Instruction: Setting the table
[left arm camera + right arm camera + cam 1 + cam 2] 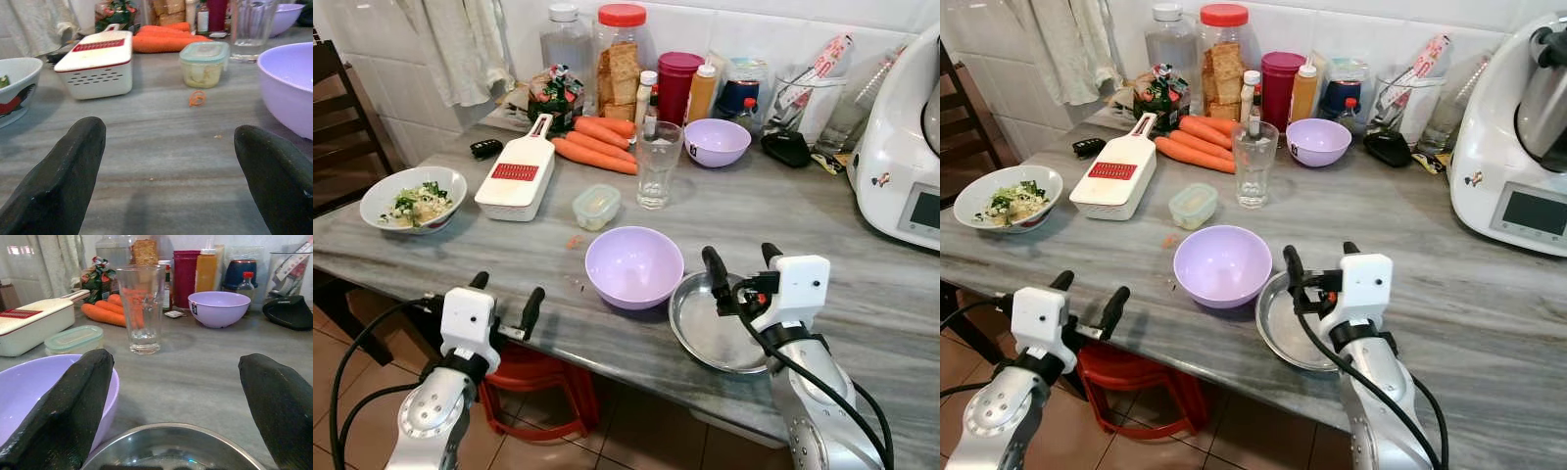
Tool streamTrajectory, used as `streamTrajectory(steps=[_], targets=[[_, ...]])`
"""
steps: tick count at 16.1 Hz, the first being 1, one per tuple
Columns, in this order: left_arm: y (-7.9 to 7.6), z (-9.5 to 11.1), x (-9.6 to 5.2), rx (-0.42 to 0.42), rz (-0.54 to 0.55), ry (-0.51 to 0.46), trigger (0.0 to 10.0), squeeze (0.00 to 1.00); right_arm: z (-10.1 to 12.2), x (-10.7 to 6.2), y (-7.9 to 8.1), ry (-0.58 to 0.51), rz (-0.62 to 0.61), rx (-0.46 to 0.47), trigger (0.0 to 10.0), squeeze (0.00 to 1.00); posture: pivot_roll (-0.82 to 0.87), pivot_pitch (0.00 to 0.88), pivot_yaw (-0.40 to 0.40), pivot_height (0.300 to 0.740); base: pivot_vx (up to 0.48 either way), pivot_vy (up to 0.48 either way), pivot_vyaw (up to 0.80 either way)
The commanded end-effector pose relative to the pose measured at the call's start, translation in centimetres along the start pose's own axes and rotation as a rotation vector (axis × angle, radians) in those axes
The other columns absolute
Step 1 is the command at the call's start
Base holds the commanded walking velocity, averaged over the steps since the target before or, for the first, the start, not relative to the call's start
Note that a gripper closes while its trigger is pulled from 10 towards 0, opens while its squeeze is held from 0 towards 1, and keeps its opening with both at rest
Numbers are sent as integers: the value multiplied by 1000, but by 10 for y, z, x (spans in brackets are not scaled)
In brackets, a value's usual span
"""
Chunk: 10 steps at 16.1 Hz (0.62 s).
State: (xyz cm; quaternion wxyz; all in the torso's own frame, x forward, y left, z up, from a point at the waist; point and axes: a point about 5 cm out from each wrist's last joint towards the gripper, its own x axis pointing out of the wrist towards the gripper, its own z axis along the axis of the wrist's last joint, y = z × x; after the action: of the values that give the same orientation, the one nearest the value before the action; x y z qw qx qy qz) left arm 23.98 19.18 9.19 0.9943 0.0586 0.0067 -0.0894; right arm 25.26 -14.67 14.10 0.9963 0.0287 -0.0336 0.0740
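Observation:
A lilac bowl (pixel 633 266) sits near the table's front edge, touching a shiny metal plate (pixel 700 338) on its right. My right gripper (pixel 743 258) hovers open well above that plate, nothing between its fingers. My left gripper (pixel 505 296) is open at the front edge, left of the lilac bowl. A clear drinking glass (pixel 658 164) stands upright behind the bowl, beside a small lidded container (pixel 596 207). A second lilac bowl (pixel 717 142) rests further back. A white bowl of salad (pixel 413 199) is at the far left.
A white and red grater box (pixel 517 176) and several carrots (pixel 597 144) lie behind the container. Jars and bottles (pixel 622 61) line the tiled wall. A white kitchen machine (pixel 901 157) stands at the right. A red stool (pixel 533 387) sits under the table, a dark chair (pixel 337 108) at left.

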Motion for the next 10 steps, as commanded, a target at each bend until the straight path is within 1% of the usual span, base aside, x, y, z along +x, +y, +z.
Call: streamTrajectory(steps=[1, 2, 3, 4, 6, 9, 10], targets=[[2, -1, 2, -4, 31, 19, 10000, 0, 0, -2, -4, -5, -24, 7, 10000, 0, 16, 0, -18, 740, 0, 0, 0], [1, 0, 4, -4, 42, 20, 10000, 0, -2, -2, -4, 1, -26, 31, 10000, 0, 15, 0, -18, 740, 0, 0, 0], [0, 0, 5, -4, 47, 22, 10000, 0, -5, -1, -4, 30, -32, 15, 10000, 0, 15, 0, -18, 740, 0, 0, 0], [0, 1, 7, -1, 66, 26, 10000, 0, -7, 0, -4, 29, -32, 41, 10000, 0, 13, 0, -19, 740, 0, 0, -788], [-1, 2, 10, -2, 68, 24, 10000, 0, -6, 0, -5, 23, -31, 24, 10000, 0, 12, 0, -17, 740, 0, 0, -800], [-4, 5, 13, -2, 67, 18, 10000, 0, -5, 0, -7, 6, -42, 32, 10000, 0, 12, 0, -17, 740, 0, 0, 0], [-4, 7, 15, 1, 72, 15, 10000, 0, -1, 1, -10, -18, -66, 29, 10000, 0, 13, 0, -16, 740, 0, 0, 0]])
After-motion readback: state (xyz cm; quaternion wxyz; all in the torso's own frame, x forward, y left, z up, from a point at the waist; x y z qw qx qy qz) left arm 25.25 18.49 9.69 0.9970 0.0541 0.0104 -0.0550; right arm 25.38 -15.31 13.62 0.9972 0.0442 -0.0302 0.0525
